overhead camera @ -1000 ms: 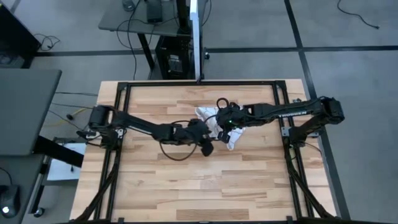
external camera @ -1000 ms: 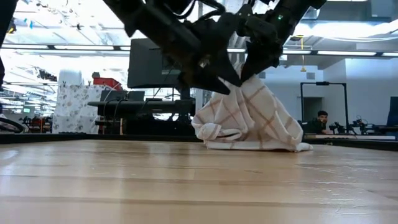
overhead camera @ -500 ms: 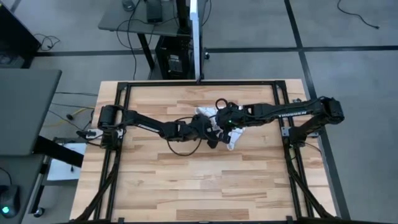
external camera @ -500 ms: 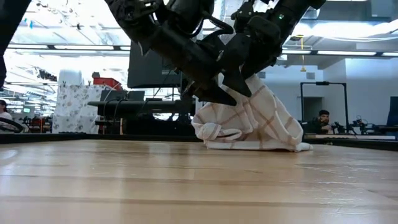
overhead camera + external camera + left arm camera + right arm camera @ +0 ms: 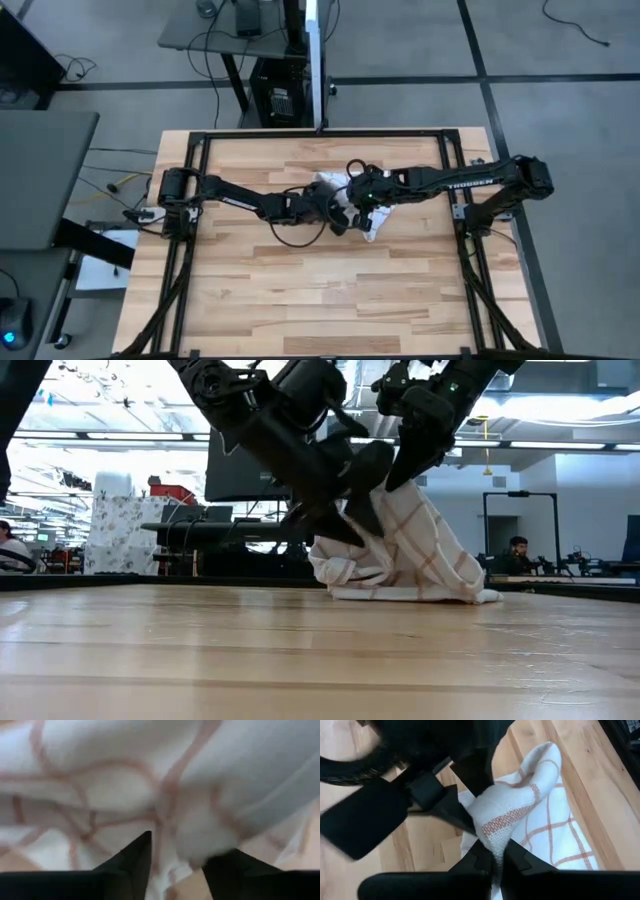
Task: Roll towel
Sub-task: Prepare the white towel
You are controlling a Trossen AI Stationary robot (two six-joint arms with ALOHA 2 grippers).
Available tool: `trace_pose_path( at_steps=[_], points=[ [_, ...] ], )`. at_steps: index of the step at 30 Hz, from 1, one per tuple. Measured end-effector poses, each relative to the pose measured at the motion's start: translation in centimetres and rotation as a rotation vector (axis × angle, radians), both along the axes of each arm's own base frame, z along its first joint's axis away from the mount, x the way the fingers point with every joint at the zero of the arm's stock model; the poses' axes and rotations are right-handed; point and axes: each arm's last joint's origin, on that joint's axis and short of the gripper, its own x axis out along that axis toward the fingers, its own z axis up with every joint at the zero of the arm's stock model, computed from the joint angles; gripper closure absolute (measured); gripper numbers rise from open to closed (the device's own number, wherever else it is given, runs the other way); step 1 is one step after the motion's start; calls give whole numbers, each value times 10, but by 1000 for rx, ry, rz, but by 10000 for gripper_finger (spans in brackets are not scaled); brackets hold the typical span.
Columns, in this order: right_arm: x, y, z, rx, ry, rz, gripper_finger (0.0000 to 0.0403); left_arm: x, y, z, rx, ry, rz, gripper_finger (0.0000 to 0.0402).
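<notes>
Low view: right gripper (image 5: 398, 482) pinches towel (image 5: 425, 555); left gripper (image 5: 352, 525) seemingly touches it.

White lettering — "TROSSEN" — runs along the right arm (image 5: 470, 184).

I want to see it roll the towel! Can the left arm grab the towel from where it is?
Probably yes. The left gripper is already pressed into the bunched towel, cloth between its fingers, nothing blocking it. The right gripper holds the towel's top pinched up.

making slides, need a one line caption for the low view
Right end effector lifts the gridded towel into a peak while the left end effector closes in on its side.
</notes>
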Motion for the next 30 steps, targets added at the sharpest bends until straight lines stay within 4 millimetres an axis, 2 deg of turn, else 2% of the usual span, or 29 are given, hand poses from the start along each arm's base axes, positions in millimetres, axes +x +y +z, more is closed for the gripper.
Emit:
trace_pose_path(
  at_steps=[4, 7, 11, 15, 21, 25, 30],
  points=[
    [0, 0, 0, 0, 2, 0, 403, -6, -1, 1, 15, 79, -45, 377],
    [-1, 0, 1, 0, 5, 1, 403, -12, -1, 22, 43, 62, -71, 397],
    [-8, 1, 6, 0, 15, 4, 403, -27, 1, 61, 130, 107, -88, 401],
    [-18, 2, 22, -2, -40, 4, 403, -48, 4, 105, 197, 182, -135, 401],
    [-32, 2, 44, 2, -129, -4, 399, -78, 4, 154, 246, 274, -192, 402],
    [-36, 0, 48, 44, -159, -59, 375, -88, 4, 167, 257, 309, -215, 401],
    [-39, 0, 45, 57, -112, -48, 297, -89, 3, 165, 229, 328, -258, 401]
  ],
)
